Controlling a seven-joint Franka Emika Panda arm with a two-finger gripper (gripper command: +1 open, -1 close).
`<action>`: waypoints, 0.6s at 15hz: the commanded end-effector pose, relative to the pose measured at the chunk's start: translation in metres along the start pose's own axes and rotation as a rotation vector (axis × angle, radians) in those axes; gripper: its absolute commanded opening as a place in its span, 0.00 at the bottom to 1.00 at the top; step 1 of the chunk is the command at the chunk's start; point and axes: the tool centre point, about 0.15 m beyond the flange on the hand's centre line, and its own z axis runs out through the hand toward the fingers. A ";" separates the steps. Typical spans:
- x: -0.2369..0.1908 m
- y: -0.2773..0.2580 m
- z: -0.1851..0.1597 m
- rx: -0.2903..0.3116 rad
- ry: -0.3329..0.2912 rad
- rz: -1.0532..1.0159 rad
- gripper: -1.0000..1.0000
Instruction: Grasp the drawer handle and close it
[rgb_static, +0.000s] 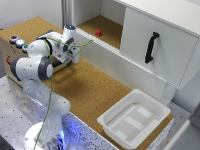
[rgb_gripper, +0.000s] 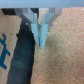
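The cork surface runs beneath a white cabinet. The hand hangs over it, its fingers pressed together on nothing, not yet set to grasp. Well beyond it, the black handle sits on the white cabinet door. A red block and a white tub lie aside, blocking nothing.

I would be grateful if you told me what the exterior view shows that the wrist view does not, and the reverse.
Only the exterior view shows the cabinet door with its black handle, the small red block in the open compartment, the white tray and the arm's body.

Only the wrist view shows the end effector up close, its fingers together, beside a dark ribbed edge.

Both show the cork surface.
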 end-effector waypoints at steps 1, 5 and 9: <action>0.004 -0.041 0.012 0.018 -0.061 0.005 0.00; -0.016 -0.066 0.019 0.085 -0.091 -0.001 0.00; -0.012 -0.042 0.000 0.076 -0.049 0.078 0.00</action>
